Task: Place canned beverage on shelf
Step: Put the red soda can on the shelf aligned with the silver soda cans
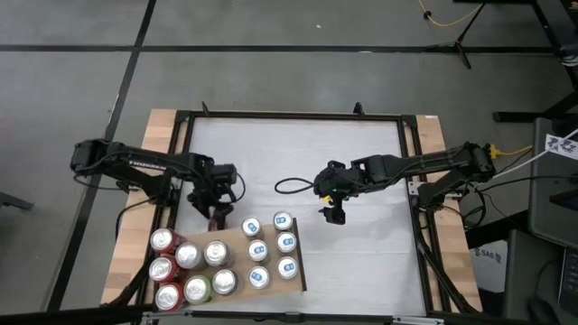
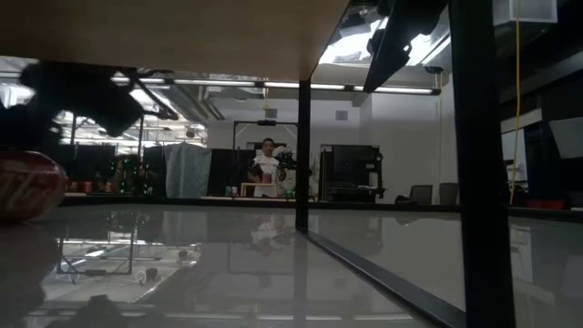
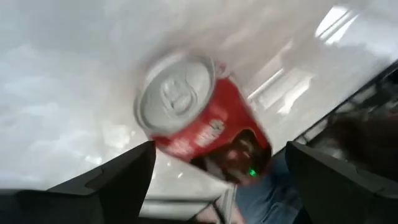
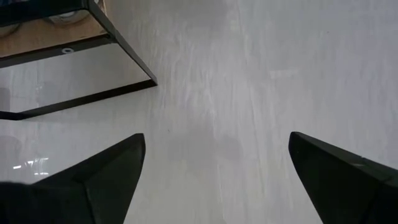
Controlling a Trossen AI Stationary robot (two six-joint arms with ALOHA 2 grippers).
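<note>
Seen from overhead, a white table (image 1: 361,262) fills the frame, with a light-brown wood-grain shelf (image 1: 299,244) at its near left corner, a thin dark strip along the shelf's right edge. Upright cans stand on it in rows: red and green ones (image 1: 163,240) to the left, white ones with blue tops (image 1: 283,219) to the right. The left gripper (image 1: 217,215) hangs just at the shelf's far edge, a red can (image 1: 218,217) between its fingers, mostly hidden by the arm. The right gripper (image 1: 335,215) hovers over bare table, well right of the shelf.

From table height, the underside of the shelf spans the top of the frame on dark legs. A red can lies blurred at the left edge (image 2: 27,185). A person stands far back in the room (image 2: 266,169).

The left wrist camera shows the red can (image 3: 205,124) lying on its side on the white table, silver top with pull tab facing the camera, long axis running away and slanting. The left fingers (image 3: 118,177) stand spread either side of it without touching, so the claw is released.

The right wrist camera shows the right fingers (image 4: 109,171) wide apart and empty above the white surface, with a corner of the shelf (image 4: 56,31) beyond.
</note>
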